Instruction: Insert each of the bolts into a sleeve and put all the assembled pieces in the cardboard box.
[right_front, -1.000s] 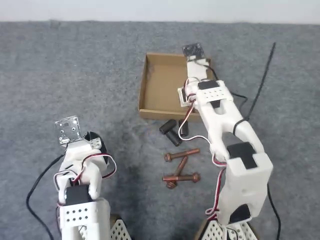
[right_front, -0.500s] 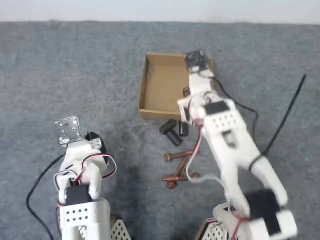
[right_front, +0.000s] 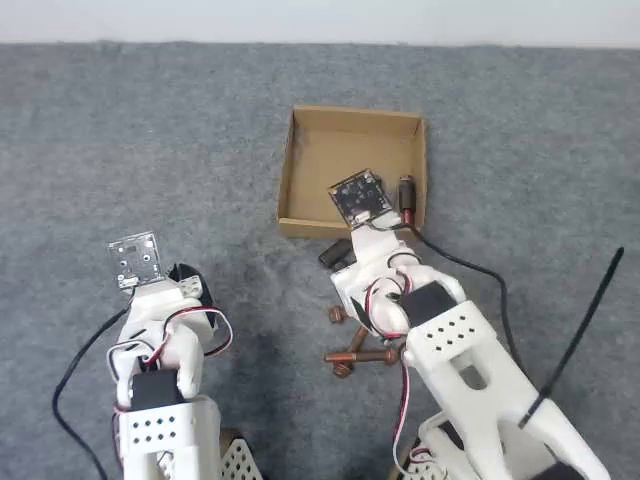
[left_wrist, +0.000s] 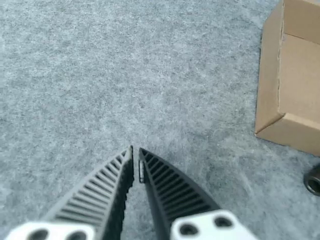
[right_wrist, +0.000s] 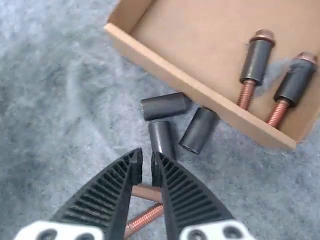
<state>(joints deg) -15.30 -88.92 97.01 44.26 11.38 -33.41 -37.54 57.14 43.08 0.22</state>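
Your right pincer (right_wrist: 145, 162) is closed on nothing, its tips just short of three black sleeves (right_wrist: 161, 137). Past them stands the cardboard box (right_wrist: 200, 90) with two sleeved bolts (right_wrist: 256, 57) inside. Loose copper bolts (right_wrist: 147, 192) lie beneath its fingers. Your left pincer (left_wrist: 136, 156) is closed too, above the grey tabletop (left_wrist: 100, 75).

One box (right_front: 350, 115), three loose sleeves (right_wrist: 165, 106), two sleeved bolts (right_wrist: 256, 55), three bare bolts (right_front: 365, 355)

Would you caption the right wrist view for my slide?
Right gripper near three loose sleeves; two assembled pieces in cardboard box.
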